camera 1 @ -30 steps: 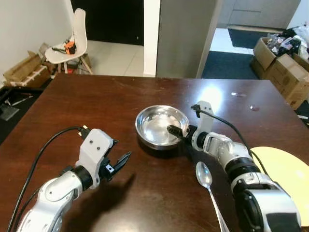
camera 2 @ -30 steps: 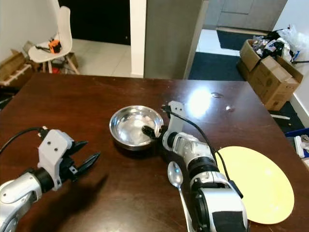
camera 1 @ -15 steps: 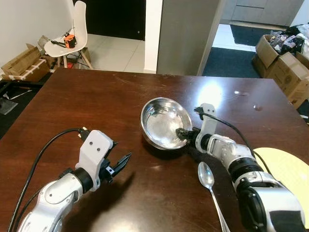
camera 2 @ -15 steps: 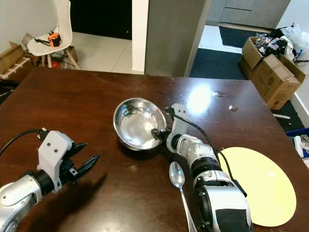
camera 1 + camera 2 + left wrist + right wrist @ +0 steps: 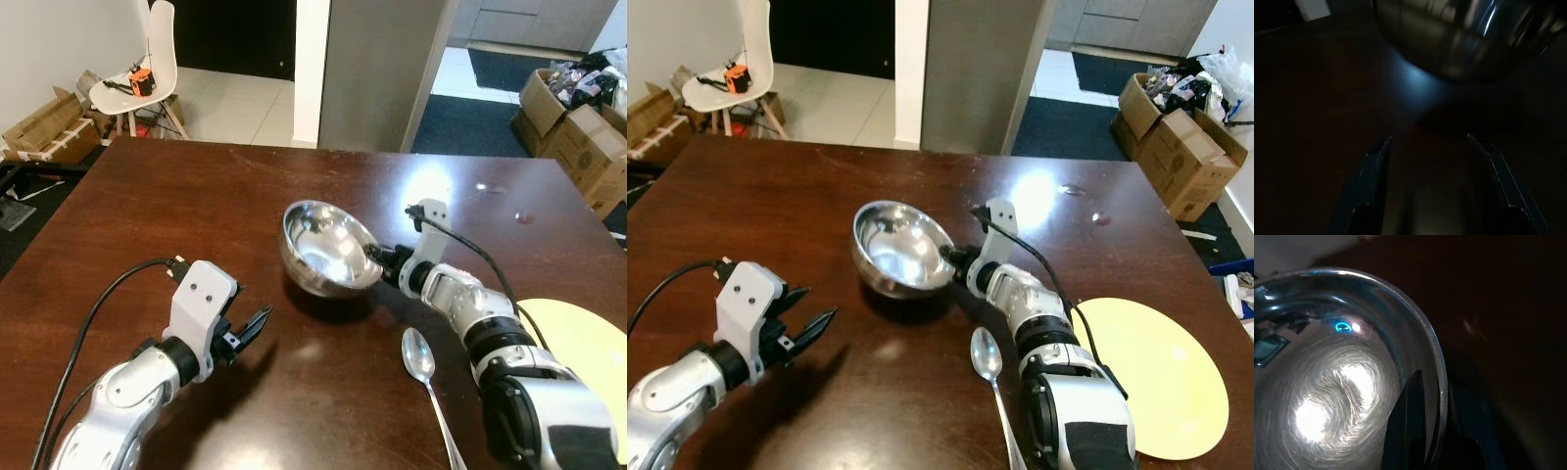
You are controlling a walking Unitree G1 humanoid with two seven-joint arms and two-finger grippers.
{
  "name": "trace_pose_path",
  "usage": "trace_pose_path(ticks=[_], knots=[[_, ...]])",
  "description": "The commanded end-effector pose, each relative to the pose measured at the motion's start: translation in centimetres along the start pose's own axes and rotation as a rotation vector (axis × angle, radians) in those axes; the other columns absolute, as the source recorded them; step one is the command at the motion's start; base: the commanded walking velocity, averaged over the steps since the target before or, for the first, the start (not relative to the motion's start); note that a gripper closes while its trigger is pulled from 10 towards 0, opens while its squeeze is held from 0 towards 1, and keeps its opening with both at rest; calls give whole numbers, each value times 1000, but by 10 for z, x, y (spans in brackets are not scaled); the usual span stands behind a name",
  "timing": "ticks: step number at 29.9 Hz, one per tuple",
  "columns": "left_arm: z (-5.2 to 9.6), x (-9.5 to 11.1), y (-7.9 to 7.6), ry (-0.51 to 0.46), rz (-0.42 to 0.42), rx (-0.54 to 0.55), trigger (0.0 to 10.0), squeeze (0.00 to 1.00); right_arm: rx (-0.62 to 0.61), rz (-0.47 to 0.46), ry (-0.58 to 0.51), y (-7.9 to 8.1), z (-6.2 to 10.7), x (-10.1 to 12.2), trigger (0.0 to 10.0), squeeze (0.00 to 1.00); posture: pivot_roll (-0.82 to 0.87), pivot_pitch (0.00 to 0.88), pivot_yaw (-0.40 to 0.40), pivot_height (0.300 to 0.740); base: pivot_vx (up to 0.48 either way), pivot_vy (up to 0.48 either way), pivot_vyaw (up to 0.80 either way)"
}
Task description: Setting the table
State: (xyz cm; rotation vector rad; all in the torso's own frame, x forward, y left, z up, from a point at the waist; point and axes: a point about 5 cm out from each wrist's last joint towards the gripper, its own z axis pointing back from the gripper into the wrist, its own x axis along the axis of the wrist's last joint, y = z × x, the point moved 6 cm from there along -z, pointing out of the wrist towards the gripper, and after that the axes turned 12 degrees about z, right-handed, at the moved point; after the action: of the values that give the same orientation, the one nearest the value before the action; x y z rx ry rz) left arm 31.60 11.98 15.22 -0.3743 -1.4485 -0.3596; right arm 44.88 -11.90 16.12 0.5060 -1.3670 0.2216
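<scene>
the right gripper [image 5: 377, 264] pinches the rim of the shiny round steel bowl [image 5: 323, 250], one finger inside and one outside, holding it tilted above the dark brown wooden table [image 5: 196, 206]. the left gripper [image 5: 257, 321] hovers nearby, its jaws spread and holding nothing. the setting looks barely begun: the flat pale yellow plate [image 5: 1146, 382] and the metal spoon [image 5: 419, 357] lie apart, and the bowl is not yet placed.

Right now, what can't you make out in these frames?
- Spoon handle: cut off by the bottom edge in both eye views.
- Yellow plate: cut by the right edge, left eye view.
- Bowl underside contact with the table: hidden by its own tilted wall.
- Left wrist view: too dark beyond the left end effector.
</scene>
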Motion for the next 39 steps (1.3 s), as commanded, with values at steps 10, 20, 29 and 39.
trace_pose_path(ticks=[10,20,29,39], knots=[[-13,-5,26,-27,47,240,10000,0,23,143,-366,48,31,58,10000,0,18,27,81,740,0,0,0],[-19,2,63,-59,90,383,10000,0,-279,246,-377,39,77,13,10000,0,-22,0,109,740,0,0,0],[-17,-12,56,-26,99,373,10000,0,-357,245,-382,34,81,9,10000,0,-19,0,101,740,0,0,0],[-20,-22,50,-16,124,377,10000,0,-349,295,-375,41,77,11,10000,0,-19,0,92,740,0,0,0]])
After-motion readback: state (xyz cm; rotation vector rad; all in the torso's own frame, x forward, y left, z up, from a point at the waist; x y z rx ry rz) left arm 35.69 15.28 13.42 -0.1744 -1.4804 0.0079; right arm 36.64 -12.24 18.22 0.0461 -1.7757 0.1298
